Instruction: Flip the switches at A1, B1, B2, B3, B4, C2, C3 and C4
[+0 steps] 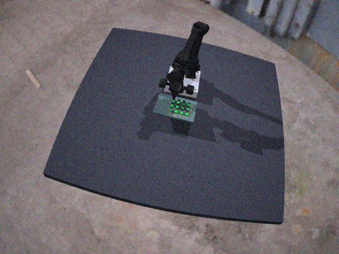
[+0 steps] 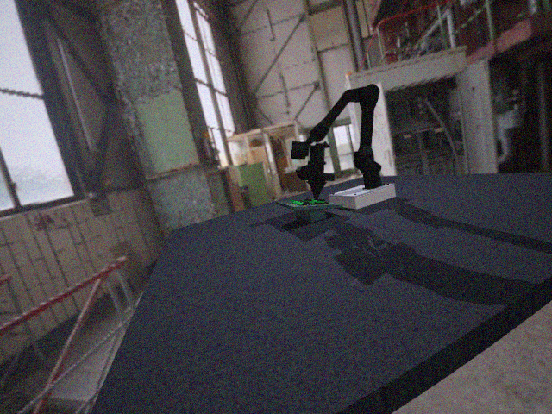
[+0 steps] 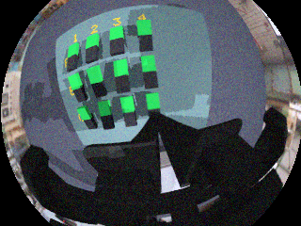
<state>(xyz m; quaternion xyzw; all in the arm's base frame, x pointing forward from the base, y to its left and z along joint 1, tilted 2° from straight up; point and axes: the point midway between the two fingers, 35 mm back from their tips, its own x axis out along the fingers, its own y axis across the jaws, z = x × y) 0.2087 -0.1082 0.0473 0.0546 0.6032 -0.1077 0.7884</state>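
The pale teal panel [image 1: 162,105] [image 3: 183,71] carries three rows of four rocker switches, each with a green half and a black half. In the wrist view row A has A1 [image 3: 72,56], A2 [image 3: 93,47], A3 [image 3: 117,40] and A4 [image 3: 145,34]. Row B has B1 [image 3: 77,87], B2 [image 3: 97,81], B3 [image 3: 121,74] and B4 [image 3: 149,71]. Row C has C1 [image 3: 87,117], C2 [image 3: 106,114], C3 [image 3: 128,110] and C4 [image 3: 152,101]. My gripper [image 1: 174,98] [image 2: 316,198] [image 3: 156,117] is shut and empty. Its tips are at C4's near end and hide its black half; contact is unclear.
The white base block [image 1: 191,82] [image 2: 379,193] of the arm stands right behind the panel's near edge. The panel rests on a dark pedestal [image 1: 181,127] above the dark table [image 1: 136,169] [image 2: 245,311]. Arm shadows fall across the table.
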